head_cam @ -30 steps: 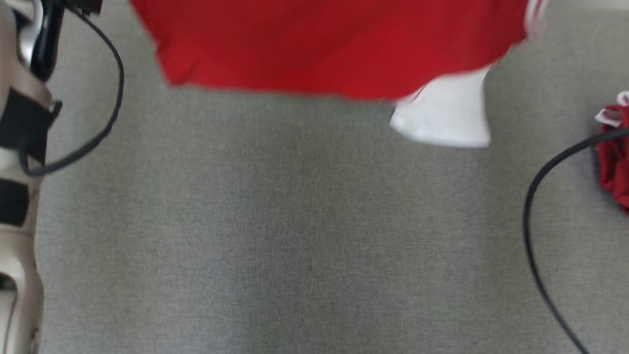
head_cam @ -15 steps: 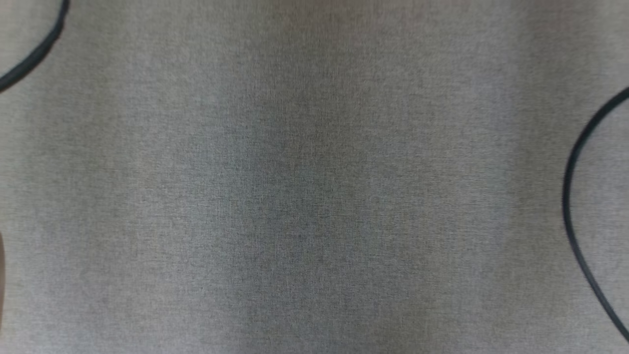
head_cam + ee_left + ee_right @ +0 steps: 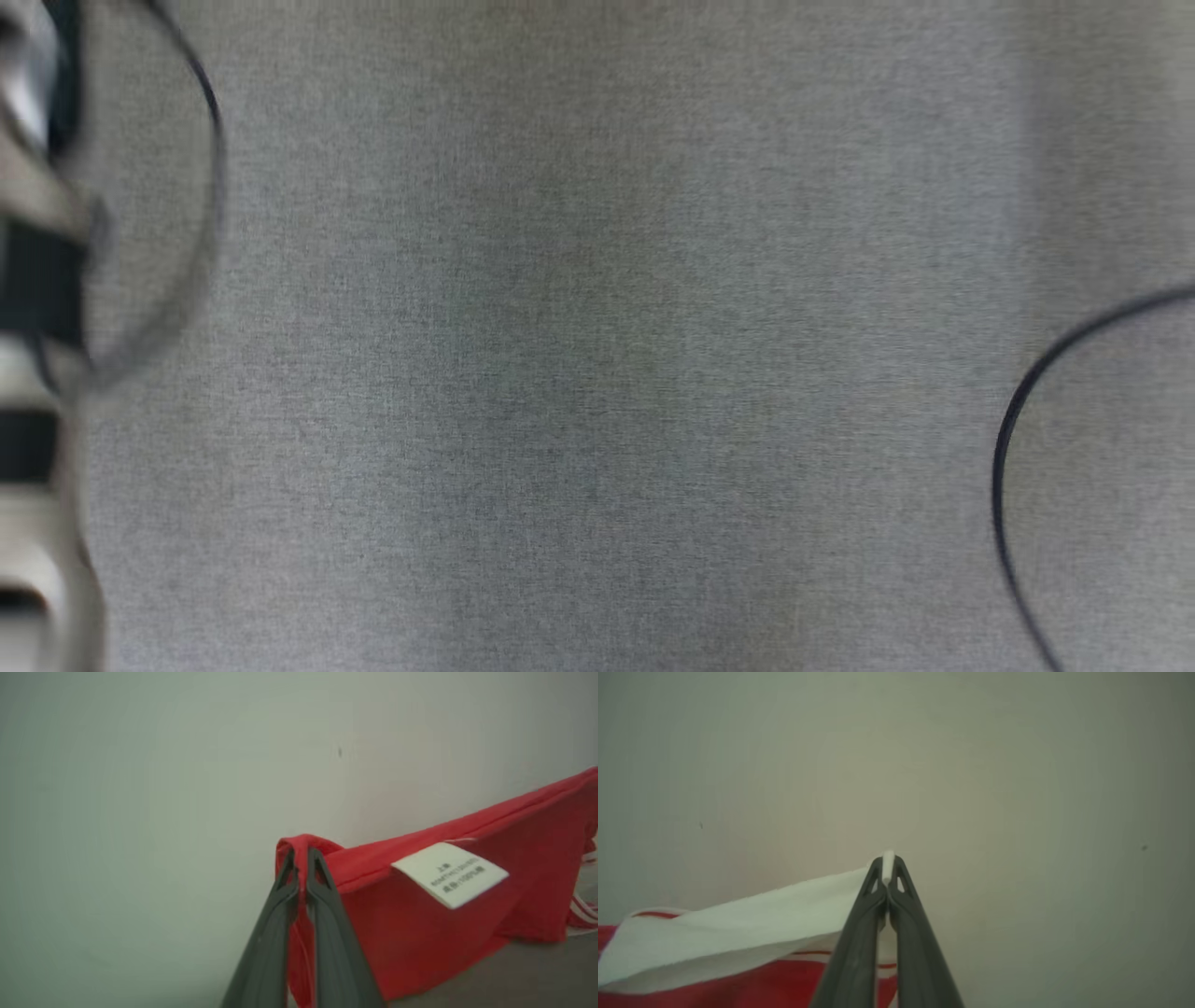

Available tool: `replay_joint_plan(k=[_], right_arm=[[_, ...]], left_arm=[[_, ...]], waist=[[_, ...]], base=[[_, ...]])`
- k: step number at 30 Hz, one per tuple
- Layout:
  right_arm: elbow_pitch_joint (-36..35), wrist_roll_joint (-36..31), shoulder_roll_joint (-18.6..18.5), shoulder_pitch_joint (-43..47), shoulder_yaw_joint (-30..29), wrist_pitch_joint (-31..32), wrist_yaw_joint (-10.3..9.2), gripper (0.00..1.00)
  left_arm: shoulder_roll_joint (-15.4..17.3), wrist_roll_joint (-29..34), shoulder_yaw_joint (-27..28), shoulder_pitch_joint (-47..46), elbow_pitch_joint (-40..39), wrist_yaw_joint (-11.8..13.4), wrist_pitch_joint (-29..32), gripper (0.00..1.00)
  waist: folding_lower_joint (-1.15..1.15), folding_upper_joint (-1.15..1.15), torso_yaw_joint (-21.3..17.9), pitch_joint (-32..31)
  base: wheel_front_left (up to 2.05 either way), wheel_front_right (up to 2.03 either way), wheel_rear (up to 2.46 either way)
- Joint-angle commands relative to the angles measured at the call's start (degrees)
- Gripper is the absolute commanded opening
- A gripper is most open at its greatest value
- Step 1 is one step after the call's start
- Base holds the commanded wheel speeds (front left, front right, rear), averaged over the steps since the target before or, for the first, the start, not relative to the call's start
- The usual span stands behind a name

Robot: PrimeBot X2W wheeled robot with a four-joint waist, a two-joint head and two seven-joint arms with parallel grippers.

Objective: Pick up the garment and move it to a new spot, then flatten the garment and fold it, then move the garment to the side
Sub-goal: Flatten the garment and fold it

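Grey bench (image 3: 597, 373) below; left pincer (image 3: 301, 858) clamps the garment (image 3: 420, 933), right pincer (image 3: 888, 863) its white trim (image 3: 738, 924); relocation seems underway; flattening, folding remain.

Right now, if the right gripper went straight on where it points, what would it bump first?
Probably the plain pale wall. Nothing else lies ahead of the right gripper, which is shut on the garment. How far the wall is stays unclear.

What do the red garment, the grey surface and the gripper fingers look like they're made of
Garment: soft matte cloth, likely cotton knit; it drapes and folds. Grey surface: woven fabric, judging by its fine crosshatch grain. Fingers: matte dark grey moulded plastic, possibly rubbery; smooth with cut-out tips.
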Motion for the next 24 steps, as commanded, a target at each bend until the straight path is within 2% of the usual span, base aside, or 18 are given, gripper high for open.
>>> replay_joint_plan(k=[1,3,4,8,13,16,24], right_arm=[[0.32,2.14,-0.69,4.07,2.02,0.03,-0.02,0.0],[-1.07,6.04,-2.78,9.22,5.02,0.01,-0.02,0.0],[-2.48,9.77,-4.4,15.59,6.98,0.0,-0.04,0.0],[-4.99,15.13,-5.78,28.45,7.49,0.01,-0.04,0.0],[-7.81,19.35,-5.98,43.95,6.35,0.0,-0.05,0.0],[-8.23,21.34,-5.72,51.91,7.29,-0.01,-0.05,0.0],[-8.17,22.51,-5.59,65.26,9.51,-0.01,-0.05,0.0]], left_arm=[[0.16,0.09,-0.06,3.69,0.38,-0.49,-0.05,0.0],[0.04,-0.75,1.18,8.28,-0.32,-0.74,-0.05,0.0],[-0.86,-1.66,2.79,13.93,-0.56,-0.81,-0.06,0.0],[-3.42,-2.62,6.49,25.74,-1.42,-1.06,-0.05,0.0],[-6.48,-3.26,10.41,38.79,-0.52,-1.5,-0.06,0.0],[-7.11,-2.25,11.24,45.43,0.4,-1.65,-0.06,0.0],[-8.89,-1.17,14.38,56.48,0.68,-1.81,-0.06,0.0]], waist=[[0.0,-0.01,-0.52,-2.18],[0.0,-0.01,-1.18,-3.51],[0.0,-0.01,-1.55,-5.19],[0.0,-0.01,-2.05,-9.05],[0.0,-0.01,-3.03,-14.53],[0.0,-0.01,-4.04,-17.5],[0.0,-0.01,-6.23,-23.28]], base=[[0.0,0.0,0.0],[0.0,0.0,0.0],[0.0,0.0,0.0],[0.0,0.0,0.0],[0.0,0.0,0.0],[0.0,0.0,0.0],[0.0,0.0,0.0]])
